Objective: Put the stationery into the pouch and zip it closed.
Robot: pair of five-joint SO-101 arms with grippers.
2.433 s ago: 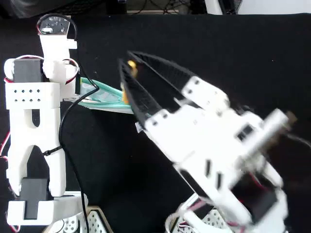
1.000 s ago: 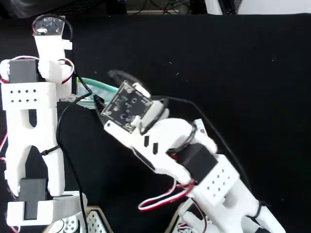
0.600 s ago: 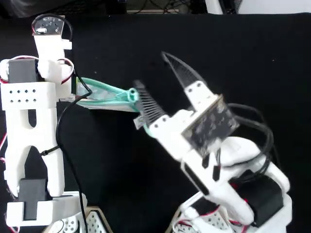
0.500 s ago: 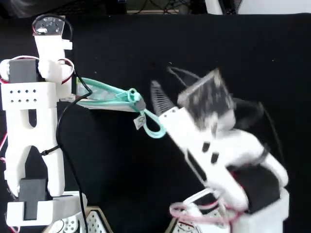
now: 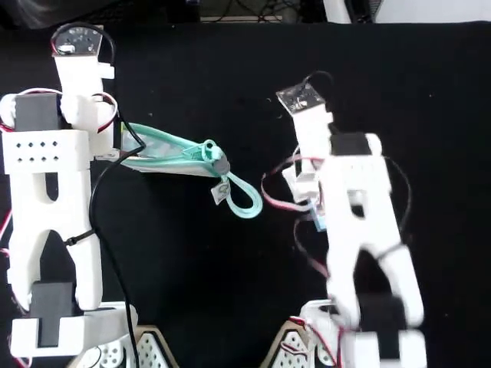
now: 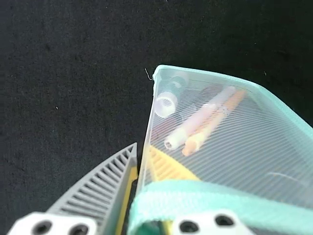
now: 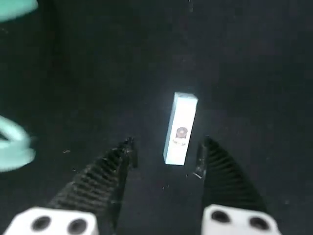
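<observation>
Left gripper (image 6: 146,164) clamped on pouch (image 6: 230,147), left part of tabletop (image 5: 430,92); pens (image 6: 200,125) inside. Right gripper (image 7: 167,144) part open, fingers above eraser (image 7: 181,128), mid-tabletop. Bare black surface toward far, right edges.

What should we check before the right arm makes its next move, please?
1. The right gripper is open: ok.
2. The block lies on the table below its jaws, untouched: ok.
3. The left gripper is shut on the pouch: ok.
4. The pens are inside the pouch: ok.
5. The pouch mouth is open enough for the block: cannot tell.
6. The strap loop lies apart from the right gripper: ok.
</observation>
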